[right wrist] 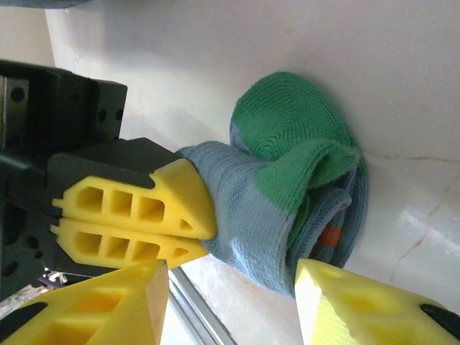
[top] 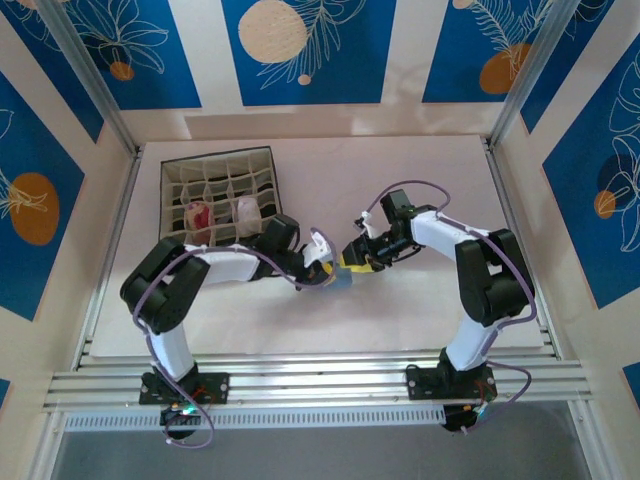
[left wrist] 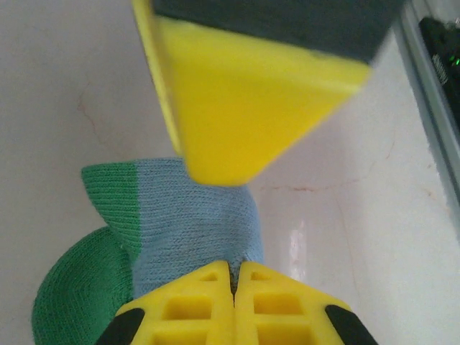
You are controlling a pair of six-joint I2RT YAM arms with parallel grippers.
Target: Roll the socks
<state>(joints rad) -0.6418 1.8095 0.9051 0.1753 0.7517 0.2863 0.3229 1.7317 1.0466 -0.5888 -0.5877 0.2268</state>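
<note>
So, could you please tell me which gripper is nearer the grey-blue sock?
Left. The left gripper is shut on the grey-blue sock; the right gripper has its fingers open either side of it.

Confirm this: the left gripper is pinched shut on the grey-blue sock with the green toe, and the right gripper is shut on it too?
Not quite: the right gripper is open, its jaws spread either side of the grey-blue sock, as the right wrist view shows. The left gripper is pinched shut on it.
</note>
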